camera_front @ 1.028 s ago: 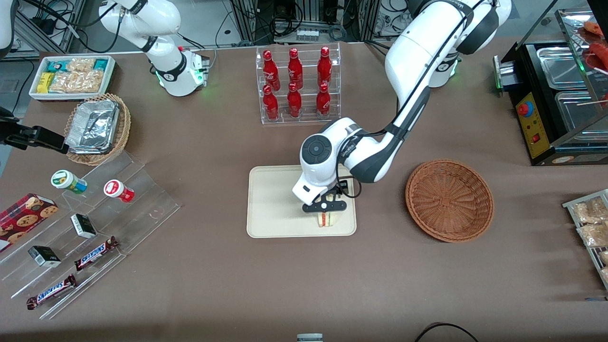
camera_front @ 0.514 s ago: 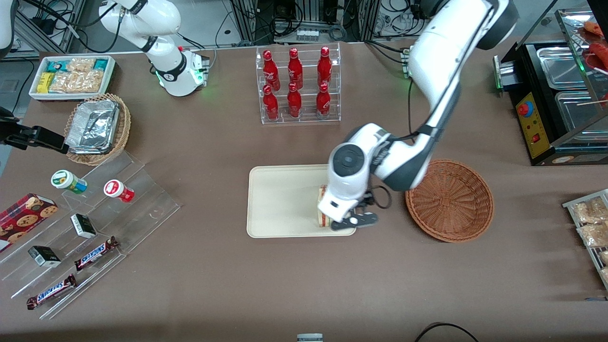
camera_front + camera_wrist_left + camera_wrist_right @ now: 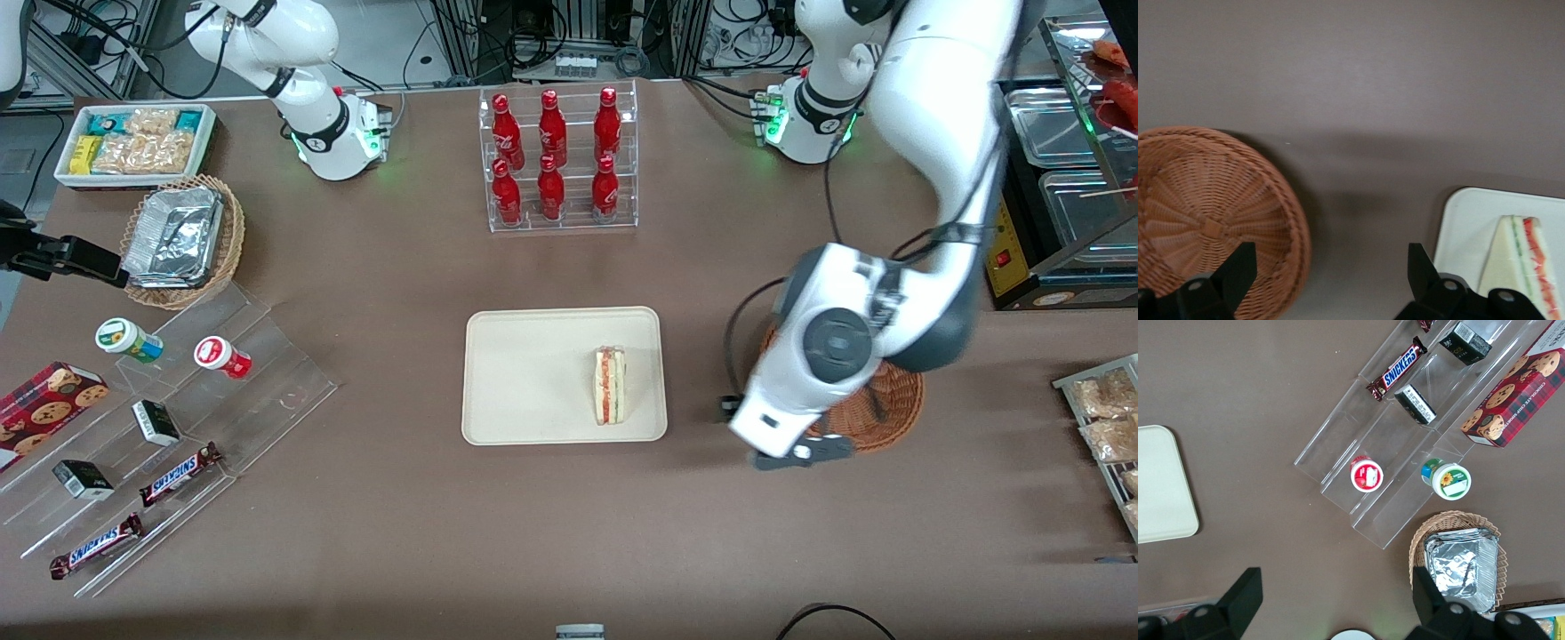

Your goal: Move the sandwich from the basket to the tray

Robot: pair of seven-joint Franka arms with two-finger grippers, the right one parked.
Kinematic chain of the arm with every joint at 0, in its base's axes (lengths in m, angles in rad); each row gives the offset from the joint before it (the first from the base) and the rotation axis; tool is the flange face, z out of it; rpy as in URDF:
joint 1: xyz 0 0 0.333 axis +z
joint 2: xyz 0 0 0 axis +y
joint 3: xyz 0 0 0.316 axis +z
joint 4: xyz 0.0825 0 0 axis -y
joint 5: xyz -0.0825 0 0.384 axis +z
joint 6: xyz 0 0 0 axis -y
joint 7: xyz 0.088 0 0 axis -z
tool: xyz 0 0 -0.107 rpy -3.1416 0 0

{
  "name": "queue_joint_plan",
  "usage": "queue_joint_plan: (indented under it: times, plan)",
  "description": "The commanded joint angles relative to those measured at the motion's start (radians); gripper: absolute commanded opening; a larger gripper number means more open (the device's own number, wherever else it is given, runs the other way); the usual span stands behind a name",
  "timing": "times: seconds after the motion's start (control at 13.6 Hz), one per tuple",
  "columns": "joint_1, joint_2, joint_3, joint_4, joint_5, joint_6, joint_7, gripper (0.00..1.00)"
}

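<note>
The sandwich (image 3: 610, 385) lies on the cream tray (image 3: 524, 373), near the tray's edge that faces the basket, its red and green filling showing. Nothing holds it. The reddish-brown wicker basket (image 3: 896, 398) sits beside the tray toward the working arm's end, empty and partly covered by the arm. My left gripper (image 3: 800, 452) hangs above the table over the basket's nearer rim, apart from the tray. In the left wrist view the gripper (image 3: 1331, 267) is open with bare table between its fingers, the basket (image 3: 1211, 213) beside one finger and the tray (image 3: 1465, 227) with the sandwich (image 3: 1521, 257) beside the other.
A clear rack of red bottles (image 3: 556, 160) stands farther from the camera than the tray. A stepped acrylic shelf (image 3: 178, 418) with snacks, a tan basket of foil trays (image 3: 182, 240) and a snack bin (image 3: 133, 142) lie toward the parked arm's end. A black machine (image 3: 1049, 196) is near the basket.
The gripper has let go of the sandwich, which stays on the tray. It has risen and swung off the tray toward the basket.
</note>
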Motion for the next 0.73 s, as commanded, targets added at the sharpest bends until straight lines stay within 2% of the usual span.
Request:
queue_joint_plan:
  times: [0.0, 0.22, 0.37, 0.66]
  plan:
    - [0.074, -0.06, -0.009, -0.022, -0.054, -0.083, 0.14, 1.0]
    - [0.119, -0.117, -0.008, -0.039, -0.056, -0.157, 0.174, 1.0]
    - [0.145, -0.187, -0.009, -0.103, -0.056, -0.166, 0.176, 1.0]
    - [0.151, -0.312, 0.012, -0.167, -0.074, -0.275, 0.22, 1.0]
